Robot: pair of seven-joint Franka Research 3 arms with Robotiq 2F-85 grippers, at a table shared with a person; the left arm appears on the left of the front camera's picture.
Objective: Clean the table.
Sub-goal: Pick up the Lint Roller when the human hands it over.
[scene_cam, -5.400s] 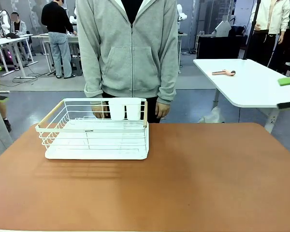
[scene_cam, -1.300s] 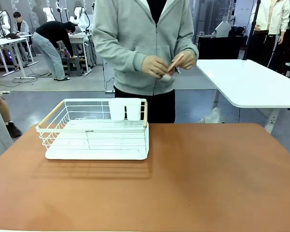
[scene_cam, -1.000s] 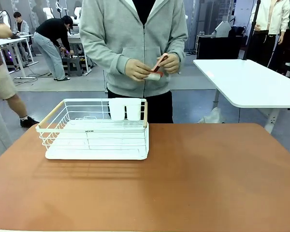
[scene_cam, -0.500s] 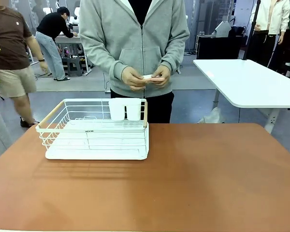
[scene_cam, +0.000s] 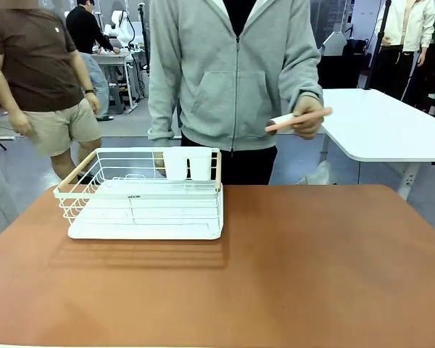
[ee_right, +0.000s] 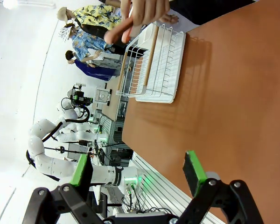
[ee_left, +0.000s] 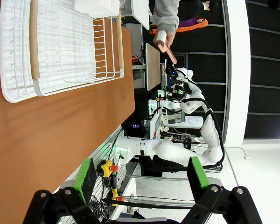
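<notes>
Now, the left gripper (ee_left: 141, 176) is being held high over the near part of the table (ee_left: 60, 130), its green-padded fingers (ee_left: 86, 173) being kept wide apart with nothing being gripped between them. Over on the other side, the right gripper (ee_right: 136, 171) is being carried the same way: fingers (ee_right: 192, 169) spread wide, nothing caught between the pads, the reddish-brown table (ee_right: 224, 107) being looked down on from above. Moving outward, the table (scene_cam: 290, 268) is being seen stretching across the front view, and a white wire dish rack (scene_cam: 138, 191) is being borne on its far part, toward the robot's left. Light wooden handles (scene_cam: 77, 171) are being carried on the rack's two short sides, and a white cutlery holder (scene_cam: 188, 163) is being hung at its far rim. The same dish rack (ee_left: 60, 46) is being caught by the left wrist camera, and the dish rack (ee_right: 161, 65) by the right one too. Beyond the far edge, a pink stick-like tool (scene_cam: 304, 116) with a white end is being held level in a hand (scene_cam: 309, 125) of the person in the grey hoodie (scene_cam: 232, 72), raised clear of the table and off to the rack's right. Farther right, a white table (scene_cam: 377, 134) is being seen behind.
</notes>
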